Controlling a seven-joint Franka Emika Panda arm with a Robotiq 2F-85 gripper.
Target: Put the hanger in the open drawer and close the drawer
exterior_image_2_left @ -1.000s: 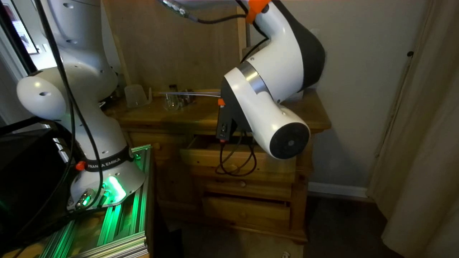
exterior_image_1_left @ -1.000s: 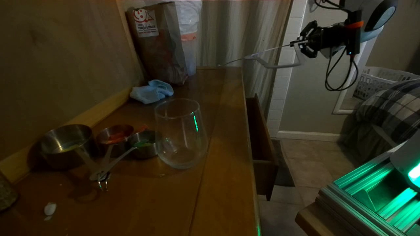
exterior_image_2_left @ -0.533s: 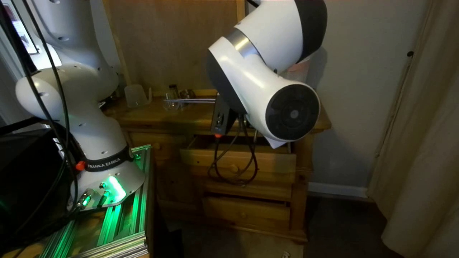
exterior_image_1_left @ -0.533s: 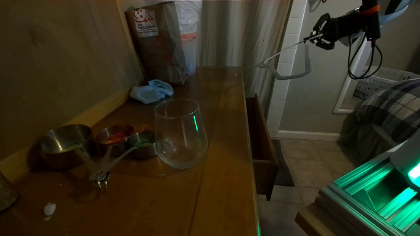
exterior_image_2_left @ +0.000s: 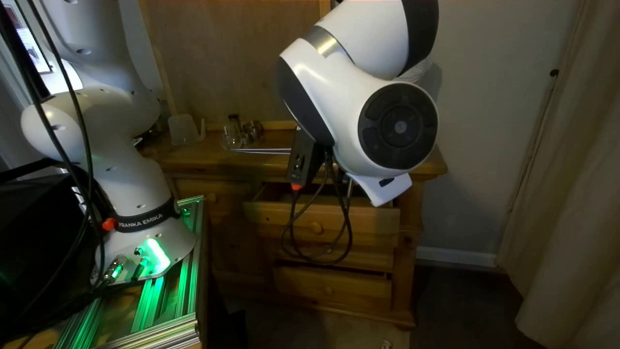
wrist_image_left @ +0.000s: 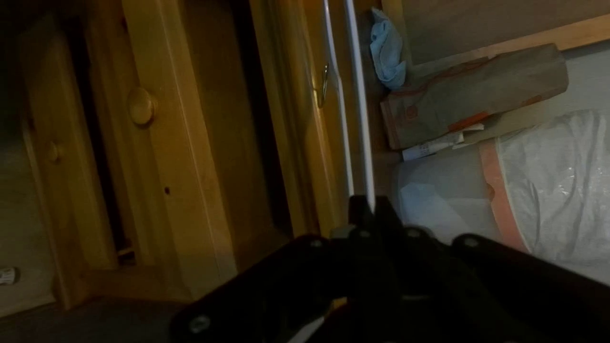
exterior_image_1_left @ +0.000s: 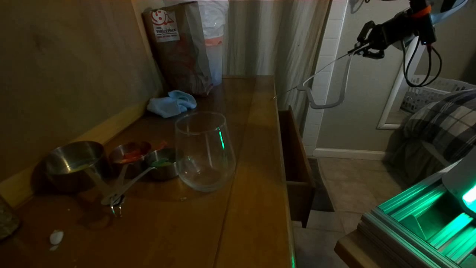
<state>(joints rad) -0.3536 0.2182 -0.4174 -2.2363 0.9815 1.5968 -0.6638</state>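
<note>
The hanger (exterior_image_1_left: pixel 325 107) is up in the air, higher than the pulled-out drawer (exterior_image_2_left: pixel 363 220) and outside it, with the pincer (exterior_image_1_left: pixel 353 51) closed on one end. In the wrist view its two long sides run almost straight up from the grip, the hook (wrist_image_left: pixel 325 85) jutting left. In an exterior view it sits close to level, nearly edge-on, its long axis aimed toward the robot's base (exterior_image_2_left: pixel 140 194). The arm (exterior_image_2_left: pixel 368 43) slopes down to a bent wrist (exterior_image_2_left: pixel 334 102) (cables (exterior_image_2_left: pixel 349 228) dangle beneath in loops).
</note>
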